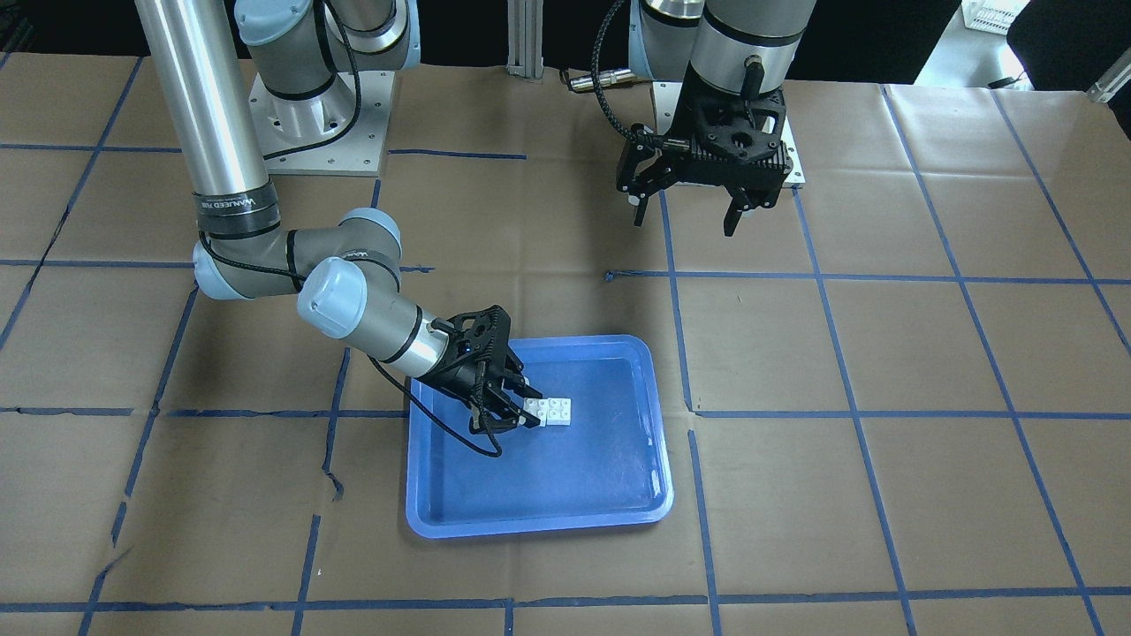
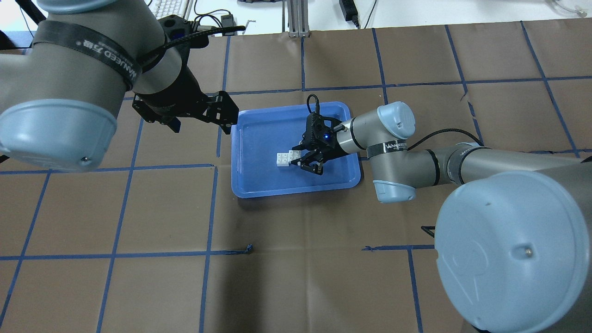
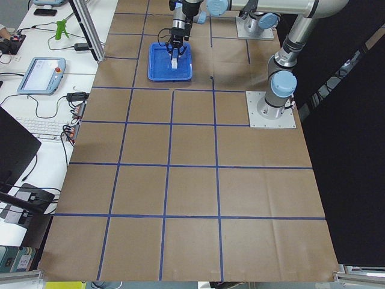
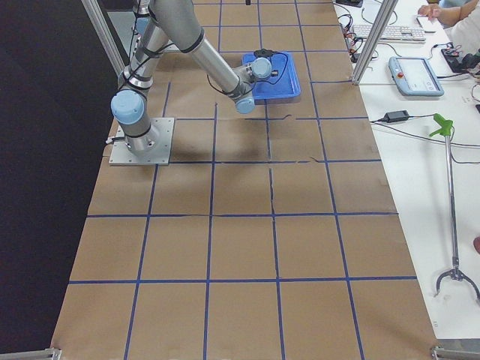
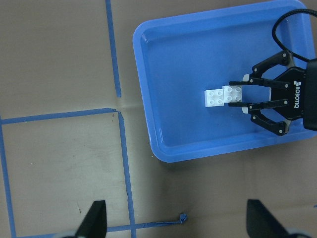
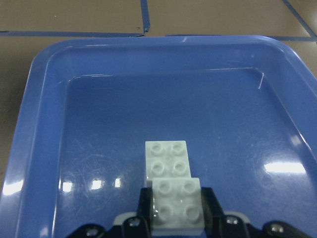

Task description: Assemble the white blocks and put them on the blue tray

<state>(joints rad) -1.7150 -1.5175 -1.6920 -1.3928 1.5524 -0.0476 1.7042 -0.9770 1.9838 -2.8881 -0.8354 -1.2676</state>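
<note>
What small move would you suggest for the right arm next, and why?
Probably open the right gripper and release. It is clamped on the two small white studded plastic bricks, which look joined at an offset and appear to sit on the floor of the large blue plastic tray.

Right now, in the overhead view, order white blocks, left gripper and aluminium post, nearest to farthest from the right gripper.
1. white blocks, at the right gripper's tips, on the blue tray.
2. left gripper, off the tray's left side.
3. aluminium post, at the table's far edge.
</note>
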